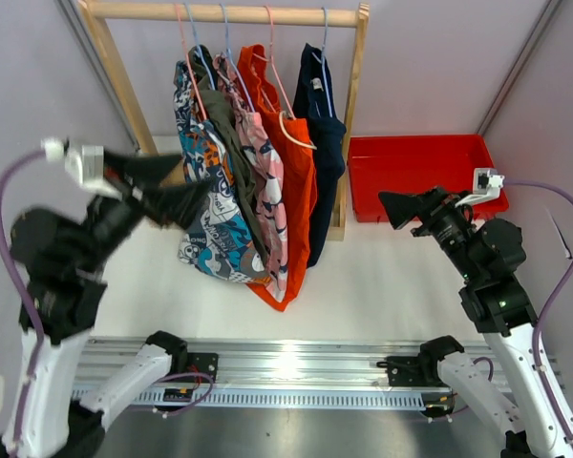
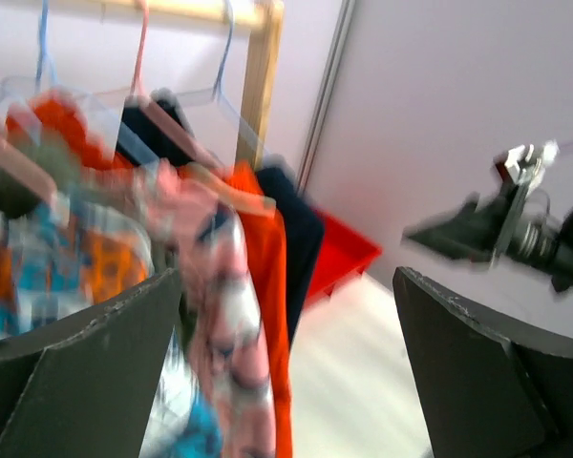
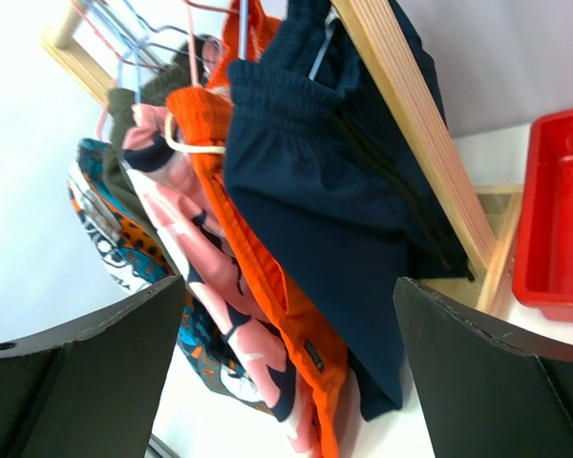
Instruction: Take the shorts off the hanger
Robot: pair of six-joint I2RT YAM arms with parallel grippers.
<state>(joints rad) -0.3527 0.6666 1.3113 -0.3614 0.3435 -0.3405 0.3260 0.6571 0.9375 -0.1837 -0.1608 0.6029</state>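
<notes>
Beside rack post — navy shorts; right gripper spread, well apart.

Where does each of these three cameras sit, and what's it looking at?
Top: above and behind, looking down on the rack of shorts; left arm and right arm show.
Left wrist: faces the shorts and right hand; own fingers show.
Right wrist: faces navy shorts, red bin; own fingers show.
Shared: both wrists see the orange shorts.

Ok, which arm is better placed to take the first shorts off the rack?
Probably left. The left tool, open, is at the cartoon-print shorts on the left end of the rack; the right tool, also open, hangs apart from the navy shorts, near the red bin.
</notes>
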